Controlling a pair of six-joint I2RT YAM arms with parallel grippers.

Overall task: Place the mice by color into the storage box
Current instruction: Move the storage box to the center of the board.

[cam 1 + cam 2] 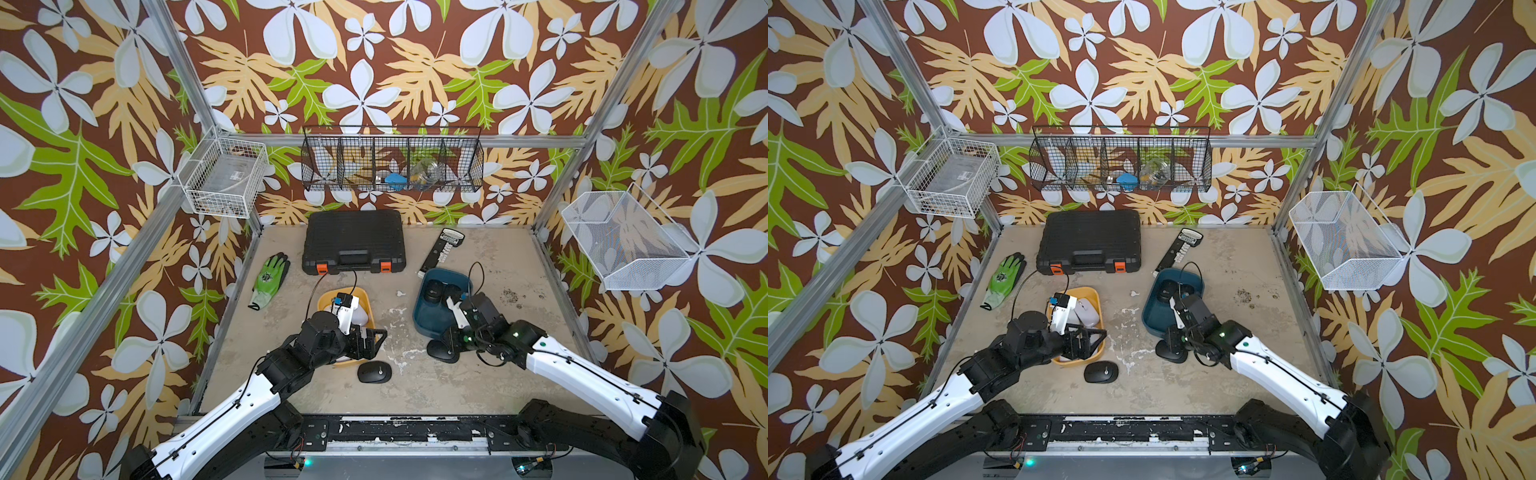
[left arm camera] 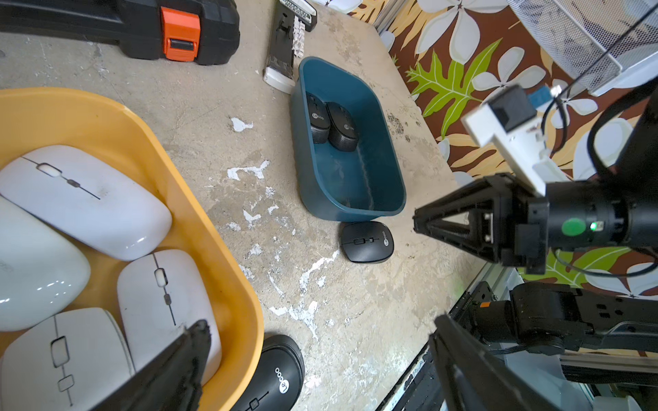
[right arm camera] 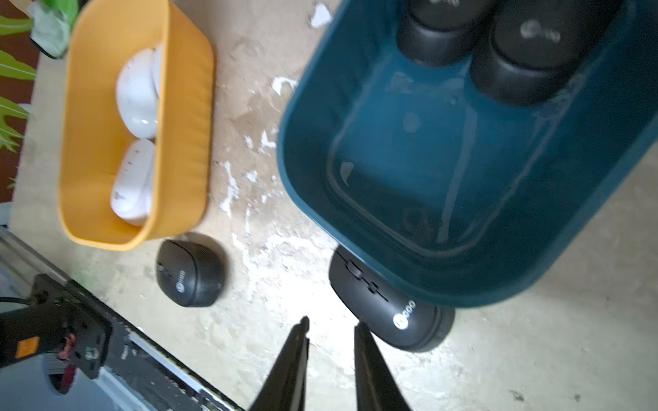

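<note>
Right pincer point(image 3: 332, 323), narrow and empty, hangs beside the matte black oval mouse point(image 3: 391, 313) by the teal plastic bin point(image 3: 463, 291); widen, then straddle it.

The only lettering that can be made out is the light logo on the black mice: a round badge followed by small letters that look like "ecoo" (the mark inside the badge is too small to tell). It shows most clearly on the loose black mouse point(image 2: 274, 377) beside the yellow bin point(image 2: 235, 291) and on the second black mouse point(image 2: 366, 242) against the blue bin point(image 2: 320, 199), and more faintly on the two black mice point(image 2: 318, 119) point(image 2: 343, 128) inside that bin. The green glove point(image 1: 270, 274) has a round emblem and the long black-and-white device point(image 2: 283, 39) a label strip, both too blurred to read.
</note>
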